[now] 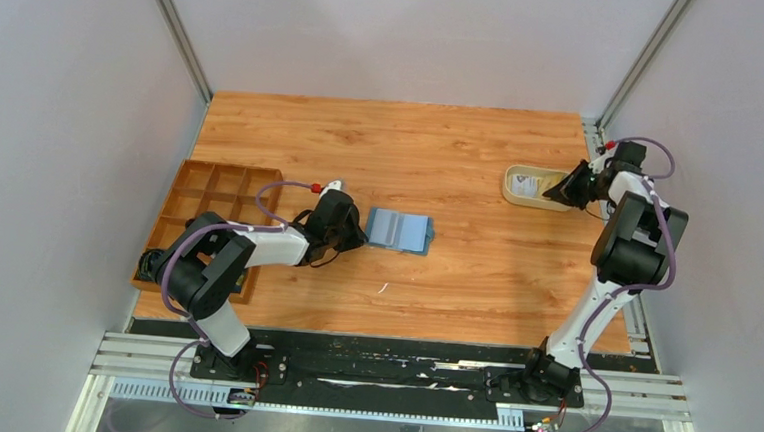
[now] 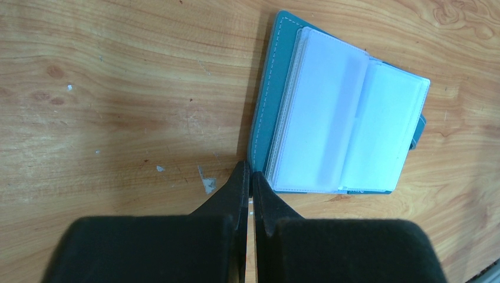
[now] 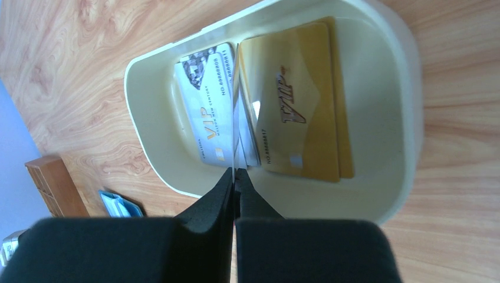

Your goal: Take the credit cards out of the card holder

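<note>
Left wrist: card holder (image 2: pixel 339 118) open; closed left hand (image 2: pixel 247 171) beside its edge.

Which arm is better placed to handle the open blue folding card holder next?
Left. The shut left gripper sits right at the edge of the blue folding card holder; the right gripper is far off over the cream oval dish, apparently pinching a thin whitish card edge-on.

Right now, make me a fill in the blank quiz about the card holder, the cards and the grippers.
1. The card holder lies ___ on the table.
2. The credit cards rest ___ the cream dish.
3. The left gripper and the right gripper both have jaws that are ___.
Missing words: open; inside; shut.
</note>
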Tool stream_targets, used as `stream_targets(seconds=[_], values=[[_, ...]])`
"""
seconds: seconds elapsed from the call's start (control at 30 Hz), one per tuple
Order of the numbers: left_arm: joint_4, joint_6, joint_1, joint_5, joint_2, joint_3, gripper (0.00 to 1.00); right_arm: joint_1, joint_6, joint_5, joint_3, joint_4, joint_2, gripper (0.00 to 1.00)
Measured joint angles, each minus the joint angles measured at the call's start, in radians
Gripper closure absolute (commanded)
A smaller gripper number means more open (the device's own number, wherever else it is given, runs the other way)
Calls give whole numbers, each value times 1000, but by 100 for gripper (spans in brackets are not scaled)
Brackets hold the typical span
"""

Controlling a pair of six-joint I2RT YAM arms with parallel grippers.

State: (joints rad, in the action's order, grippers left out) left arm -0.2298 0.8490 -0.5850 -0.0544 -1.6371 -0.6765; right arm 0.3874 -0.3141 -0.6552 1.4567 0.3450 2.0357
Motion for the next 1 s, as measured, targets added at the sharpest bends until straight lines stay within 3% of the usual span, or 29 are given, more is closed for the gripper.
stream_targets(seconds=[0.07, 0.5, 0.77, 0.9, 1.0], values=[[0, -1, 0, 1, 0, 0, 100, 11, 9, 0, 8, 24, 1, 97], [0, -8, 0, 3, -1, -2, 100, 36, 93, 35, 203, 218, 65, 55], [23, -9, 0, 10, 0, -13, 100, 14, 107, 134, 303, 297, 31, 43], [42, -11, 0, 10, 6, -16, 100, -71, 116, 230, 305, 319, -70, 43], [56, -11, 0, 10, 11, -19, 100, -243, 112, 312, 245, 272, -199, 41]])
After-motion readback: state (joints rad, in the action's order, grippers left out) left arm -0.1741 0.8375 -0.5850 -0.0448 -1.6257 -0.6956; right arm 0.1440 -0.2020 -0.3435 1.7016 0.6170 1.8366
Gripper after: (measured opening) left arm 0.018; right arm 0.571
